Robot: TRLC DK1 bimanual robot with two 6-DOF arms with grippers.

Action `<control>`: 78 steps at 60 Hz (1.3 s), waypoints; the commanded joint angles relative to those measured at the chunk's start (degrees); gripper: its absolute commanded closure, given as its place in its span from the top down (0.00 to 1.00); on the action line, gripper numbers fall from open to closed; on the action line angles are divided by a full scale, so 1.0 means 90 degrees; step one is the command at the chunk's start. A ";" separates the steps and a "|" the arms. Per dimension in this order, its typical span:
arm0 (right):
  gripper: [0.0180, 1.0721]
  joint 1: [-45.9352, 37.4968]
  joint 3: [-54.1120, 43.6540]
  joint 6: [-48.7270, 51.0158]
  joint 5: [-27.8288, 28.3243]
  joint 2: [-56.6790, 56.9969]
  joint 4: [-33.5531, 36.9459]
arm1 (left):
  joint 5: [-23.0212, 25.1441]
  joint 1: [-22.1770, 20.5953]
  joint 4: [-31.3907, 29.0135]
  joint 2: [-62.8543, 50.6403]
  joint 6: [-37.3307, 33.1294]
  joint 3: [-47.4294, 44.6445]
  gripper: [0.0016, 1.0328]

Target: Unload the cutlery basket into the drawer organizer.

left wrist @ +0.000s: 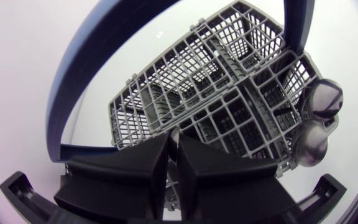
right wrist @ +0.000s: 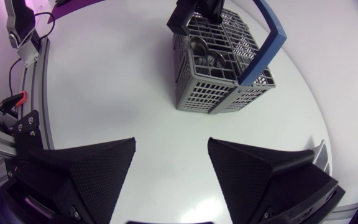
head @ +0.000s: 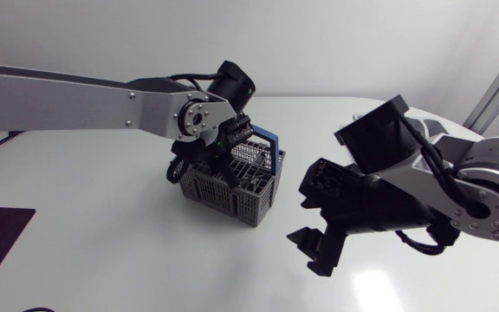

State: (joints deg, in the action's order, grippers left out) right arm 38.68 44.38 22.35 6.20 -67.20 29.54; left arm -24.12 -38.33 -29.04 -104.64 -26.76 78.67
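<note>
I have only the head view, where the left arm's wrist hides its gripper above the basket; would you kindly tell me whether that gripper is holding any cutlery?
Observer: The left wrist view shows the left gripper shut to a thin slit, with nothing visible in it, poised over the basket.
Operator: Thank you. What can you see inside it?
Observer: I can see two spoons, bowls up, in one compartment at the basket's edge, off to the side of the gripper.
Operator: And how does the right gripper stand?
Observer: The right wrist view shows the right gripper wide open, only bare table between its fingers, the basket ahead and untouched.
</note>
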 commanded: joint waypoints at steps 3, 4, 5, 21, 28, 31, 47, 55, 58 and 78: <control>0.80 0.0068 -0.0175 0.0036 0.0034 0.0035 -0.0030 | 0.0033 -0.0058 0.0062 0.0064 0.0054 -0.0187 0.03; 0.80 0.0068 -0.0175 0.0036 0.0034 0.0035 -0.0030 | 0.0033 -0.0058 0.0062 0.0074 0.0054 -0.0187 0.03; 0.80 0.0068 -0.0185 0.0036 0.0034 0.0035 -0.0030 | 0.0024 -0.0058 0.0062 0.0084 0.0054 -0.0187 0.03; 0.80 0.0068 -0.0195 0.0046 0.0034 0.0054 -0.0030 | 0.0033 -0.0058 0.0043 0.0474 0.0005 -0.0255 0.03; 0.80 0.0087 -0.0185 0.0046 0.0034 0.0064 -0.0020 | 0.0024 -0.0097 0.0033 0.0679 0.0005 -0.0304 0.03; 0.80 0.0097 -0.0175 0.0046 0.0034 0.0064 -0.0011 | 0.0024 -0.0126 0.0033 0.0787 0.0005 -0.0314 0.03; 0.80 0.0117 -0.0205 0.0046 0.0024 0.0113 0.0019 | -0.0006 -0.0243 0.0004 0.1148 0.0005 -0.0421 0.03; 0.80 0.0117 -0.0205 0.0046 0.0024 0.0142 0.0028 | -0.0103 -0.0292 -0.0006 0.1324 -0.0005 -0.0490 0.03; 0.80 0.0117 -0.0205 0.0056 0.0024 0.0142 0.0028 | -0.0211 -0.0312 -0.0006 0.1373 -0.0034 -0.0499 0.03; 0.80 0.0117 -0.0224 0.0075 0.0024 0.0201 0.0019 | -0.0670 -0.0410 0.0033 0.1812 -0.0083 -0.0665 0.03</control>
State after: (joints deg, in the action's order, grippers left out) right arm 39.33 44.01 22.52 6.15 -66.22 29.56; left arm -28.45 -41.47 -28.93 -90.24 -26.98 74.52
